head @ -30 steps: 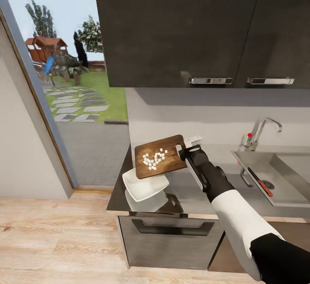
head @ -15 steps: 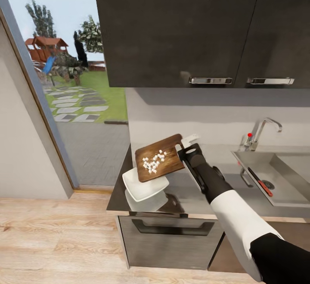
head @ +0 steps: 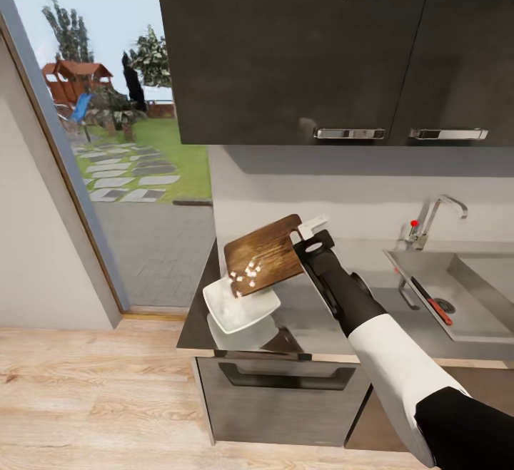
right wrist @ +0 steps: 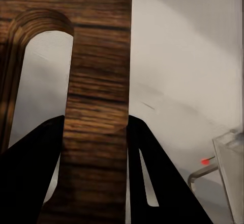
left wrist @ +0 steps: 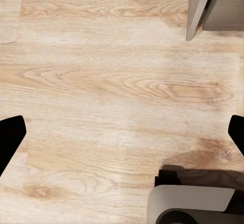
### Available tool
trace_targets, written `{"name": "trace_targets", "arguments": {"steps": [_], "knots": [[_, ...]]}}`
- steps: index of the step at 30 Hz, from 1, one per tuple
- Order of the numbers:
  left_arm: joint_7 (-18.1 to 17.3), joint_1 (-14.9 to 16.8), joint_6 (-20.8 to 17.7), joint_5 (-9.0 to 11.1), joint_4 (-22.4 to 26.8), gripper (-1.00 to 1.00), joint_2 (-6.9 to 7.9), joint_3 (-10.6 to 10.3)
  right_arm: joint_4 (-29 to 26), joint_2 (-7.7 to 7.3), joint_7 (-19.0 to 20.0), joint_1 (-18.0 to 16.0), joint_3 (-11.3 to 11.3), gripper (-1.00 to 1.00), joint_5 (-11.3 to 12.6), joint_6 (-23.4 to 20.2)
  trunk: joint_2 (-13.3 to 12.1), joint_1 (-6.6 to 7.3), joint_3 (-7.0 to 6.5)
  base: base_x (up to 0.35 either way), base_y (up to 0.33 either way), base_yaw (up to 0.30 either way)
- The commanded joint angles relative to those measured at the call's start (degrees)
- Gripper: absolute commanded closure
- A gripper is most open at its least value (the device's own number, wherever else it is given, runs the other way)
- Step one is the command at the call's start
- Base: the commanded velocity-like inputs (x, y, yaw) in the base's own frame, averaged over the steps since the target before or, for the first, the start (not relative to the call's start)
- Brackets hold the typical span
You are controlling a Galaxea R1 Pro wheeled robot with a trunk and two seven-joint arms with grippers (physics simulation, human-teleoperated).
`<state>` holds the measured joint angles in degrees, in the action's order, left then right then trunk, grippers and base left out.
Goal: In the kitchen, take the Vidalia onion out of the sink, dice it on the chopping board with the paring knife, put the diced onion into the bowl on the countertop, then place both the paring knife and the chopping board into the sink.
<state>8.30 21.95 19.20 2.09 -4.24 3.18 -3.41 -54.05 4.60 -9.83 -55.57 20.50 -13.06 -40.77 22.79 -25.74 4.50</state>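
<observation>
Right gripper (head: 308,240) is holding the board (head: 265,254) by its handle end, jaws clamped on the wood beside the slot; the wrist view is showing the board (right wrist: 96,96) pinched between both dark fingers (right wrist: 30,178). Board is tilting down toward the bowl (head: 239,306), its low corner hanging just over the bowl's far rim. Diced onion (head: 246,271) is gathering at that low edge, and some pieces are probably already lying in the bowl, though white on white is hard to read. Bowl is sitting near the left end of the worktop (head: 314,320). Knife (head: 430,301) is lying in the sink (head: 457,299), red handle toward the drain, so that part looks done. Left gripper (left wrist: 122,132) is pointing at the wood floor (left wrist: 112,81), jaws spread wide and empty. Handling judgement: board is stiff and fairly light, but a one-ended pinch is giving it leverage to twist, so the grip should stay close to the slot. Dice are small, light and loose, likely sliding in a rush; a gentle tilt suits. Bowl is glossy and may skid if bumped.
</observation>
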Motion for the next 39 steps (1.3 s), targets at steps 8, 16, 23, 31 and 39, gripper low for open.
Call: {"name": "trace_targets", "arguments": {"steps": [8, 16, 23, 31, 39], "knots": [[0.1, 0.1, 0.4, 0.2, -0.2, -1.0, -0.01, -0.4, -0.6, -0.03, -0.4, -0.1, 0.2, 1.0, -1.1, -0.4, 0.1, -0.04, 0.13, 0.0, 0.0, 0.0], [0.1, 0.1, 0.4, 0.2, -0.2, -1.0, -0.01, -0.4, -0.7, -0.07, -0.3, -0.1, 0.1, 1.0, -3.8, -0.4, 0.1, -0.04, 0.13, 0.0, 0.0, 0.0], [0.1, 0.1, 0.4, 0.2, -0.2, -1.0, -0.01, -0.4, -2.8, -0.92, 5.7, -0.1, -9.5, 1.0, -2.0, 0.0, 0.1, -0.04, 0.13, 0.0, 0.0, 0.0], [0.2, 0.1, 0.3, 0.2, -0.2, -1.0, -0.01, -0.4, 0.0, -6.94, 25.7, -0.1, -27.1, 1.0, -0.8, 0.3, 0.1, -0.04, 0.13, 0.0, 0.0, 0.0], [0.2, 0.1, 0.4, 0.2, -0.3, -1.0, -0.01, -0.4, 8.3, -7.32, 25.3, -0.1, -31.0, 1.0, -1.0, 10.0, 0.1, -0.04, 0.13, 0.0, -0.019, 0.0]]}}
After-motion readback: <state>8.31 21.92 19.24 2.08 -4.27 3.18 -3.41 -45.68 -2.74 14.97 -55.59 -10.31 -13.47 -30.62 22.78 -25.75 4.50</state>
